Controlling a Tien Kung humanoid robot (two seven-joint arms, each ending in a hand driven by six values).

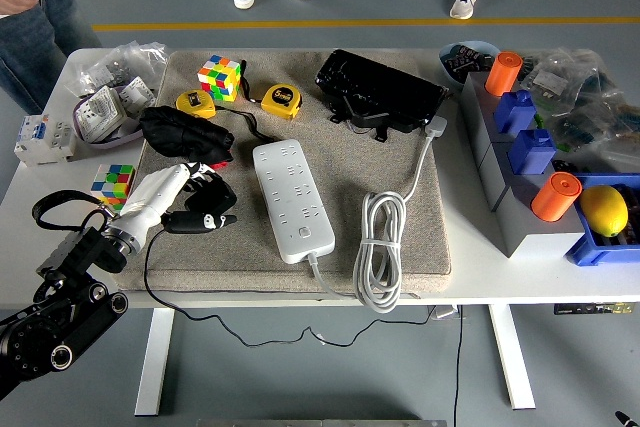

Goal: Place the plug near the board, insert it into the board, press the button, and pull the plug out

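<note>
Down at the lower left, the left arm reaches in over the table's point(60, 157) near edge, its white forearm slanting up and right onto the grey mat point(340, 162). The left hand point(195, 197) lies low on the mat with its dark fingers closed around the black plug point(205, 219), which is tilted. Plug and white power strip point(292, 199) are near but apart, with bare mat between them. A thin black cord point(150, 282) trails from the plug over the mat's front edge.

Right of the strip lies a coiled white cable point(381, 252). Further right, a blue bin point(590, 247) at the table's edge holds a lemon point(603, 210). Beyond the hand sit a black pouch point(180, 132), two yellow tape measures point(281, 99) and a puzzle cube point(220, 77). A person point(30, 17) stands at the far left corner.
</note>
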